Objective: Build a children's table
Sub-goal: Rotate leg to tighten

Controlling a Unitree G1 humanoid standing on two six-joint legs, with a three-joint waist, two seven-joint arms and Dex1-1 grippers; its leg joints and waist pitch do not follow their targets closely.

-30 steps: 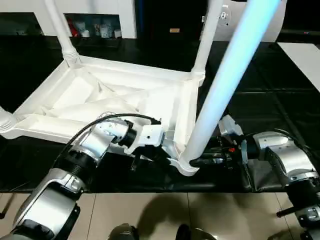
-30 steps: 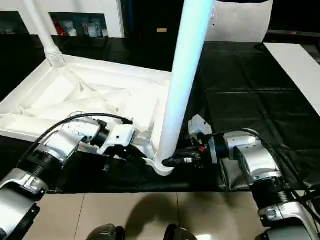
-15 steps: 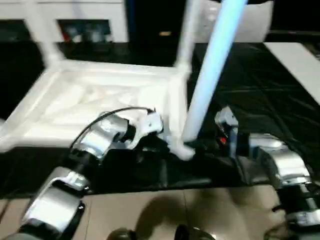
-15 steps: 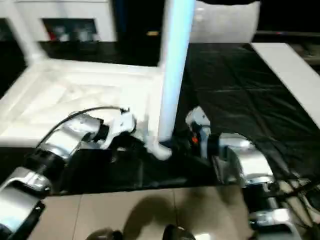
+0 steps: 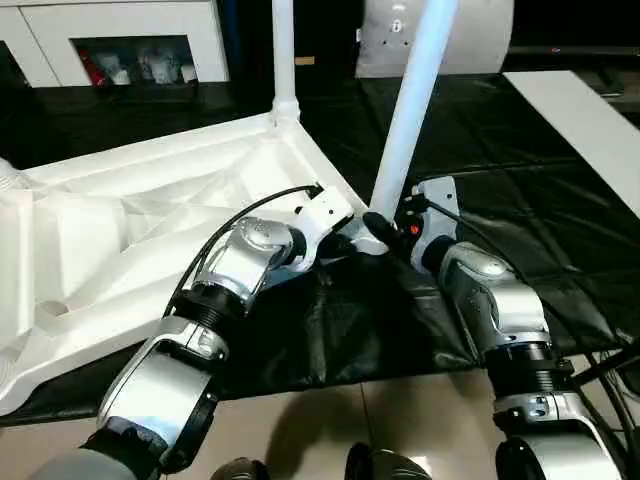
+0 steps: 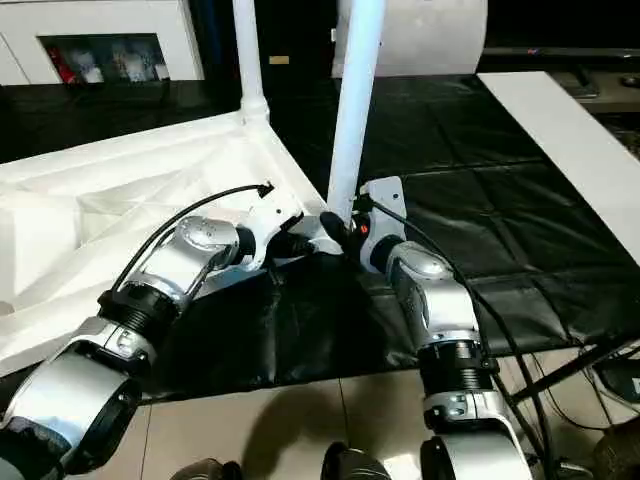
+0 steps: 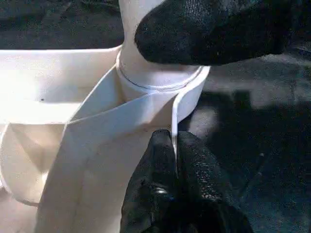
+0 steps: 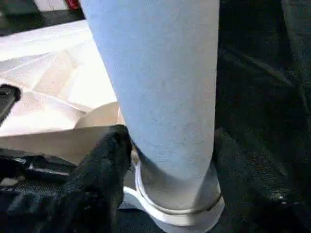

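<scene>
White table top (image 5: 150, 215) lies upside-down; left gripper (image 7: 174, 150) pinches its rim, right gripper (image 8: 165, 165) clamps the leg (image 5: 410, 110).

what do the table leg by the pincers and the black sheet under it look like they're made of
Table leg: likely moulded plastic, smooth matte white, an even seamless tube seated in a round socket.
Black sheet: probably thin plastic film or coated fabric; it lies creased and wrinkled, with a dull sheen along the folds.
</scene>
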